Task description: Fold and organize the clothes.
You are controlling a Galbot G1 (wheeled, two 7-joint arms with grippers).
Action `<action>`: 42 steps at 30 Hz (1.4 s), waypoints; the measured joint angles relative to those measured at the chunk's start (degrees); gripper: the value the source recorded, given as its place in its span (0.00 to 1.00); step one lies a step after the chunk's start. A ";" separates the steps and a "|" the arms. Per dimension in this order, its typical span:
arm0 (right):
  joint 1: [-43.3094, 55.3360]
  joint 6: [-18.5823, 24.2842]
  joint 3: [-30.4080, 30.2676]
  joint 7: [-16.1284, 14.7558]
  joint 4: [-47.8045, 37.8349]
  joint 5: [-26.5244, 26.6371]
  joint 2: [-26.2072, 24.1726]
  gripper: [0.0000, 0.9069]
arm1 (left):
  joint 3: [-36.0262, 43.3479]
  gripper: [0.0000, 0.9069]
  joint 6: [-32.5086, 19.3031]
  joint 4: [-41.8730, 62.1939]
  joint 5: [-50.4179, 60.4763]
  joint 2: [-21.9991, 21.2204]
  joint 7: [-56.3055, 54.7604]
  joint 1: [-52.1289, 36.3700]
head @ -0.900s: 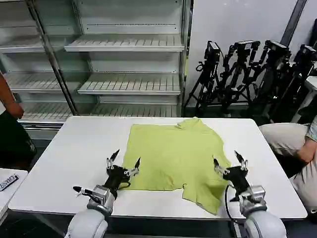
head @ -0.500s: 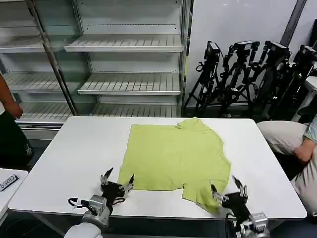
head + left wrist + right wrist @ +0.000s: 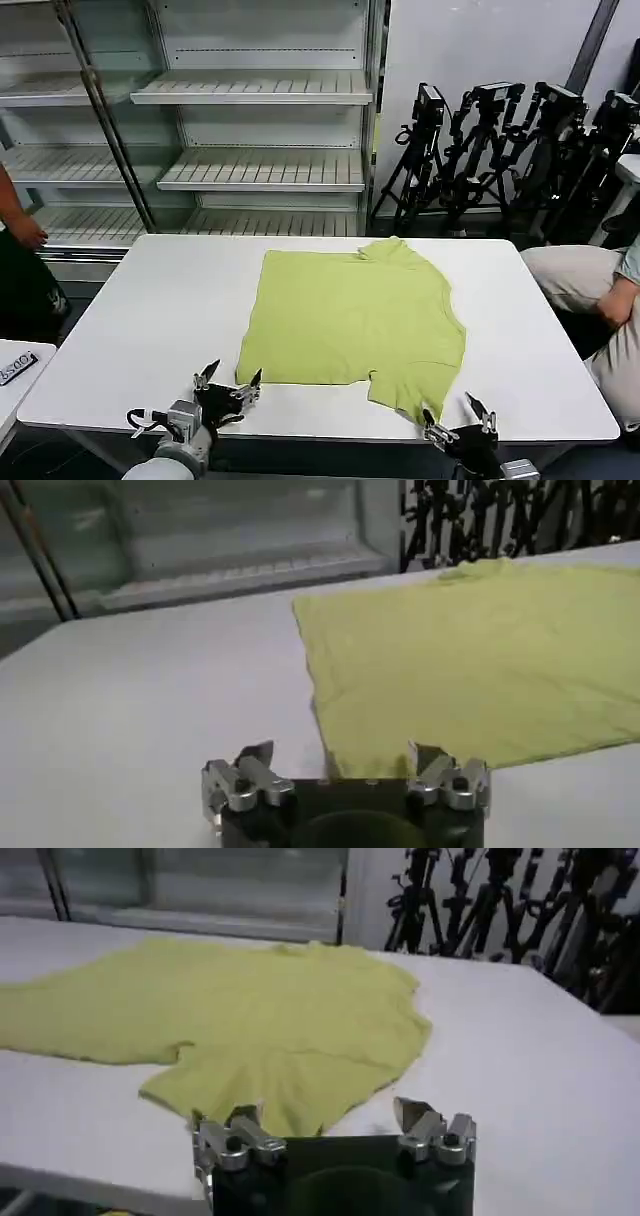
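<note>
With both my left gripper (image 3: 228, 383) and right gripper (image 3: 456, 425) spread and empty at the table (image 3: 140, 330) edge (6 o'clock), the shirt (image 3: 350, 315) lies flat at centre; thin, limp fabric, I judge, best pinched at its hem corners.

A plain lime yellow-green short-sleeved shirt of soft thin fabric (image 3: 350, 315) lies spread flat on the white counter (image 3: 150, 310), no print on it. One sleeve points toward the counter's far edge, slightly rumpled. The left side of the shirt forms a straight edge, and the hem runs along that side. At the near right corner a sleeve flap (image 3: 415, 390) sticks out toward the counter's front edge. The cloth is mostly smooth, with faint creases near the right side.
</note>
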 measured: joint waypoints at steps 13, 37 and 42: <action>0.73 -1.30 -0.79 -1.04 0.23 2.32 0.02 0.00 | 0.83 0.03 0.33 0.11 -2.02 0.28 -0.57 0.66; 27.23 -6.73 -2.09 -1.07 -11.20 4.18 -0.44 0.00 | 1.86 0.03 0.77 7.71 -7.10 -2.38 1.47 -16.51; 32.36 -7.03 -3.48 -1.72 -15.54 3.89 -0.10 0.00 | 2.66 0.03 0.77 10.62 -7.63 -2.96 1.90 -20.50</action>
